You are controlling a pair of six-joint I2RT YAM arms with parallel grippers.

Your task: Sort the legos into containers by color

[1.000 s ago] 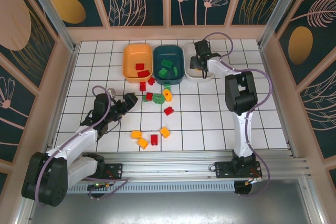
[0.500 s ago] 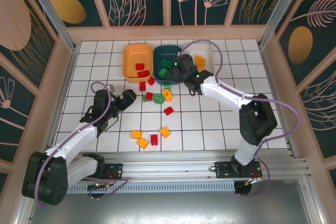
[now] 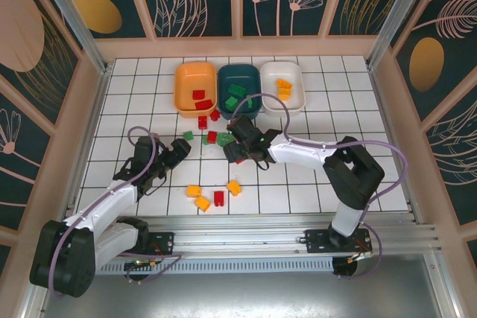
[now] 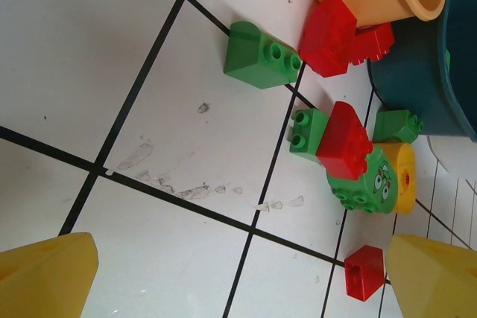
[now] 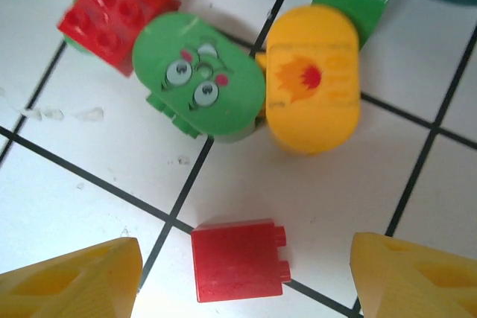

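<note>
Progress is partial, under half by my count. Left claw (image 4: pixel 238 277) hangs wide open over the counter (image 3: pixel 127 102) with nothing in it. Its wrist view looks at a lone green brick (image 4: pixel 261 56) and a heap beyond.

Near the front edge lie four loose legos: three yellow (image 3: pixel 194 191) and one red (image 3: pixel 218 198).

Orange tray (image 3: pixel 190 76) has two red bricks (image 3: pixel 201 99) in it, so I take it red goes there. Two more reds (image 3: pixel 202 121) sit just outside its near wall. Teal tray (image 3: pixel 250 76) holds a few greens (image 3: pixel 235 89).

In front of it is the heap: a red wedge (image 4: pixel 343 139) on a green piece, and a green face brick (image 5: pixel 200 83) touching a yellow flame brick (image 5: pixel 311 80). White tray (image 3: pixel 273 100) holds a few yellow-orange bricks (image 3: pixel 284 88).

Right claw (image 5: pixel 242 281) is partly open and empty, fingers either side of a red cube (image 5: pixel 237 261) on the counter, not touching it as far as I can tell.

About a dozen pieces remain unsorted. The likely next grab is that red cube, for the orange tray.
</note>
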